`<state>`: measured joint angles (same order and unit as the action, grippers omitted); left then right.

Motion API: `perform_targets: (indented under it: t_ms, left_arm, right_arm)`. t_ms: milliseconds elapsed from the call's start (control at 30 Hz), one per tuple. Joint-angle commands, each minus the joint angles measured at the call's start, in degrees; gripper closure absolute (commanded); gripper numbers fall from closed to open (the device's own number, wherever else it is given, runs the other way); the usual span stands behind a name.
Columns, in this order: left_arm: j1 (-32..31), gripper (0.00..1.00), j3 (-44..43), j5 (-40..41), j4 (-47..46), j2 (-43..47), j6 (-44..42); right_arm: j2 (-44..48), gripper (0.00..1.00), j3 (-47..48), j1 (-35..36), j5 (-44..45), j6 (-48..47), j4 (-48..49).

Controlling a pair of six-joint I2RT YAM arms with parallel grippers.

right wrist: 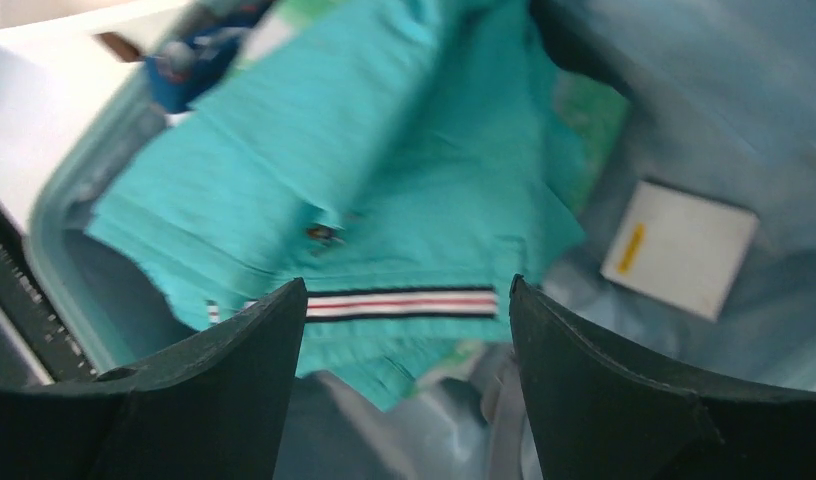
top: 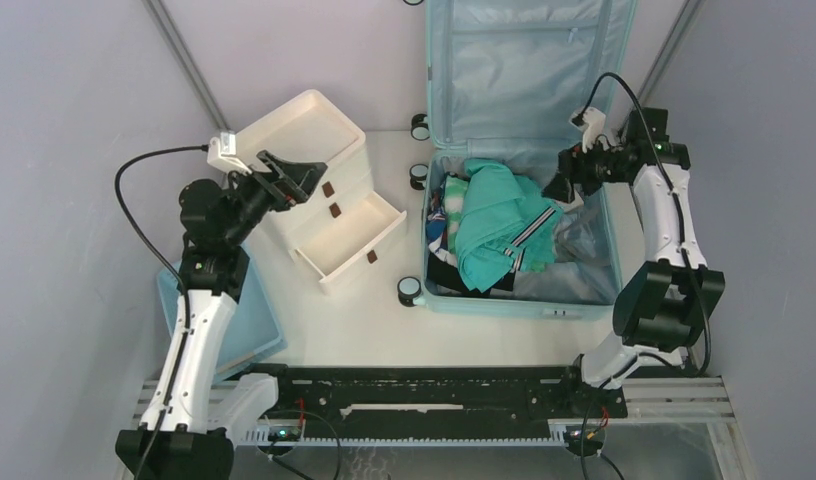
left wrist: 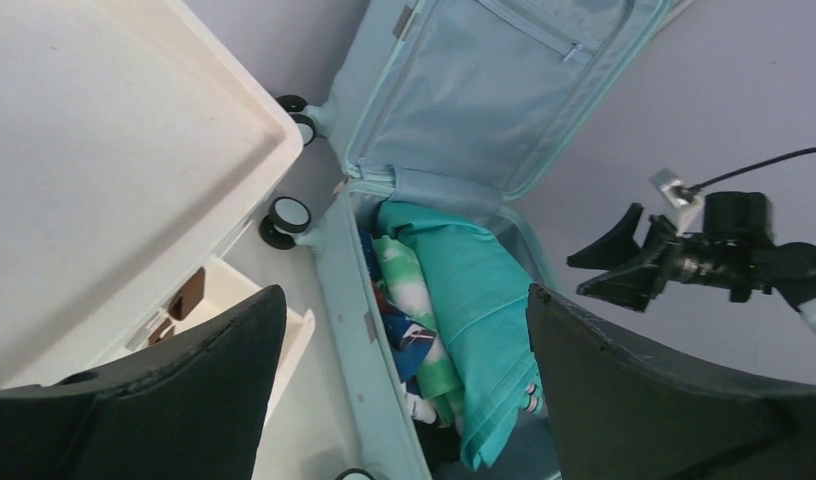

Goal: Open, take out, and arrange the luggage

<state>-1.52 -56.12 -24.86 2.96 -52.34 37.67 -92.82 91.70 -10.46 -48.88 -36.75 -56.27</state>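
Observation:
The light-blue luggage [top: 524, 303] lies open on the table, its lid [top: 524, 60] standing up against the back wall. Inside it, a teal garment [top: 494, 225] with a striped trim lies on top of green-and-white, blue-patterned and black clothes. My right gripper [top: 562, 190] hovers open over the case's back right part. In the right wrist view the teal garment [right wrist: 384, 170] lies below the gripper [right wrist: 406, 285], with nothing between the fingers. My left gripper [top: 309, 180] is open and empty above the drawer unit, left of the case. The left wrist view looks past the gripper [left wrist: 404, 295] at the luggage rim [left wrist: 339, 290].
A white drawer unit [top: 304, 135] stands left of the luggage with its lowest drawer [top: 349, 240] pulled out towards the case. A light-blue bin [top: 249, 330] sits at the table's left edge by the left arm. A white card [right wrist: 679, 248] lies on the lining.

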Motion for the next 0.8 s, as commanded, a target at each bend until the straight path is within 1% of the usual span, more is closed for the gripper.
perform_targets:
  t_ms: [0, 100, 167, 267, 400, 567, 767]
  left_arm:
    - [-2.34, 0.08, 0.75, -2.54, -6.04, -0.75, 3.13]
    - [-5.78, 0.08, 0.88, -0.79, -6.12, -1.37, 1.69]
    - [-7.94, 0.08, 1.13, 0.55, -6.5, -2.02, 1.12]
    - [-9.52, 0.09, 1.45, 1.08, -6.97, -2.97, 1.45]
    - [-10.25, 0.09, 2.14, 1.51, -7.27, -3.34, 1.87]
    - [-10.48, 0.09, 3.07, 1.83, -7.44, -3.08, 1.85]
    - [-10.63, 0.09, 3.56, 1.95, -7.93, -3.88, 2.42]
  right_arm:
    - [-2.47, 0.19, 1.22, -3.89, 9.83, 3.92, 4.88]
    - [-6.51, 0.18, 3.24, -4.78, 15.83, 1.66, 5.26]
    - [-9.75, 0.18, 4.74, -4.05, 20.09, -0.22, 5.85]
    - [-13.54, 0.16, 7.18, -2.51, 25.16, -1.17, 7.37]
    - [-18.29, 0.15, 9.56, -0.54, 31.25, -1.35, 10.35]
    - [-24.45, 0.14, 13.1, 1.03, 35.74, -2.65, 10.66]
    - [-28.52, 0.06, 13.15, 3.3, 39.76, -2.89, 12.67]
